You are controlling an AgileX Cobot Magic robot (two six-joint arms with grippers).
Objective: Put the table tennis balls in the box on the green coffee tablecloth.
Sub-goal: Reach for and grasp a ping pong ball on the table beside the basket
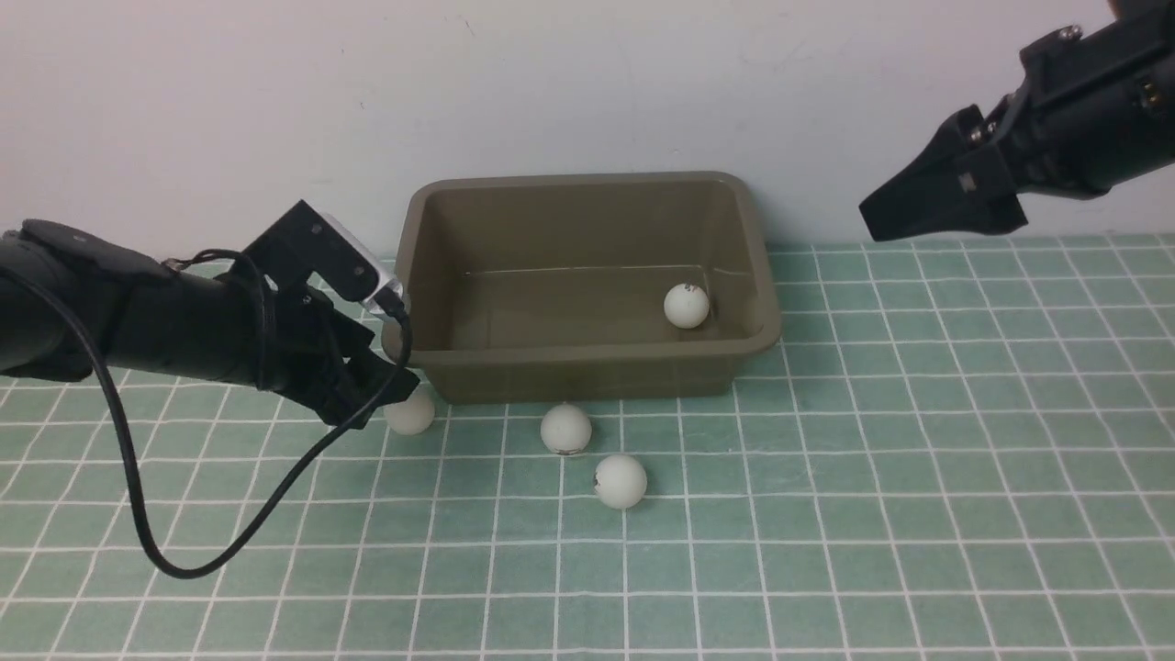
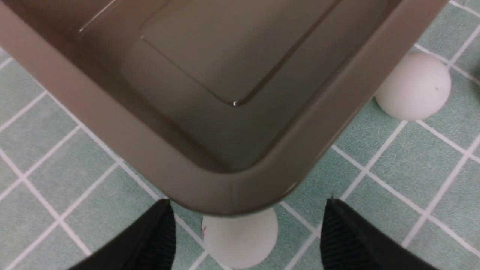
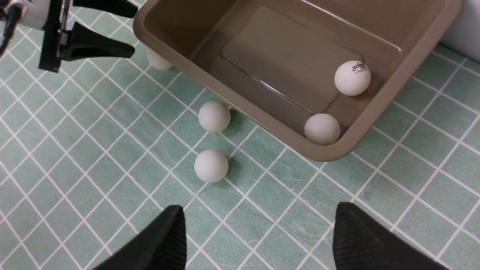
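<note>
Green coffee tablecloth (image 1: pixel 918 459) fills the lower frame. Box (image 1: pixel 587 372) sits centre; two table tennis balls (image 3: pixel 352 77) inside, three loose below its near wall. Left jaws spread astride the leftmost ball (image 1: pixel 409 411), untouching; right jaws released, empty. Light, slick, rolls easily: I'd pinch across the middle.

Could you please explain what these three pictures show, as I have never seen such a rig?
This is a robot with two arms, each ending in a two-fingered gripper. One picture looks forward from between the arms; the others come from cameras on each wrist. On the green tablecloth stands an olive-brown box holding a printed table tennis ball and a plain ball. Three more lie in front: the corner ball, the middle ball, the nearest ball. The left gripper is open by the corner ball, holding nothing; the right gripper hangs open and empty.
</note>
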